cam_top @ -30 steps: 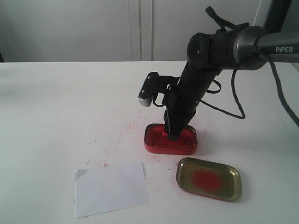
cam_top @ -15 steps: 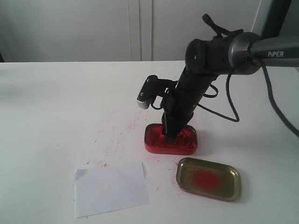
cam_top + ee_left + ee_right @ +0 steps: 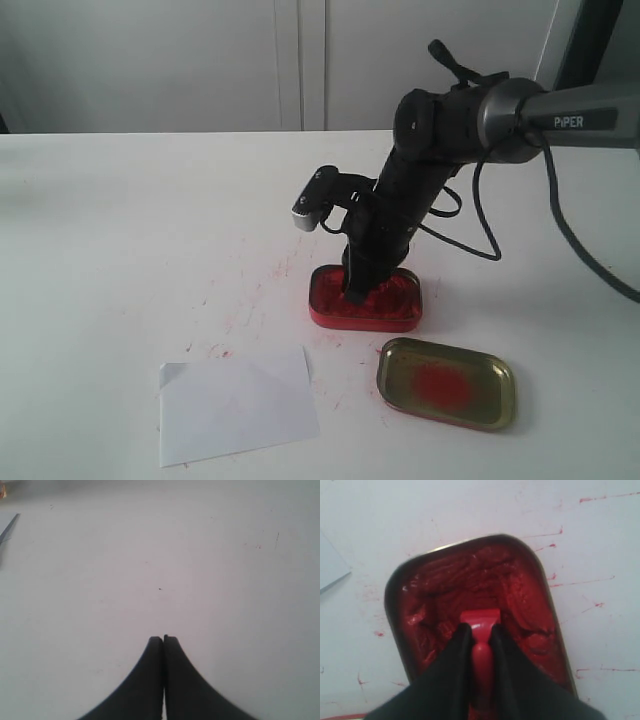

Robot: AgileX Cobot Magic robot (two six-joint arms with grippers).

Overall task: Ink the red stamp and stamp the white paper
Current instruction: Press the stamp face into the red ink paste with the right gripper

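Note:
My right gripper (image 3: 360,293) (image 3: 480,632) is shut on the red stamp (image 3: 480,622), holding it by its knob handle. The stamp's square base presses into the paste of the red ink tin (image 3: 366,300) (image 3: 440,590). In the exterior view the fingers hide the stamp. The white paper (image 3: 236,403), one corner folded, lies flat near the table's front, left of the tin; I see no imprint on it. A corner of it shows in the right wrist view (image 3: 331,565). My left gripper (image 3: 163,639) is shut on nothing above bare table.
The gold tin lid (image 3: 445,383) with a red smear lies open side up in front of and right of the ink tin. Red ink specks and streaks (image 3: 275,272) mark the white table around the tin. White cabinet doors stand behind the table.
The right arm has moved lower, pressing the stamp down into the ink tin. Paper and lid have not moved.

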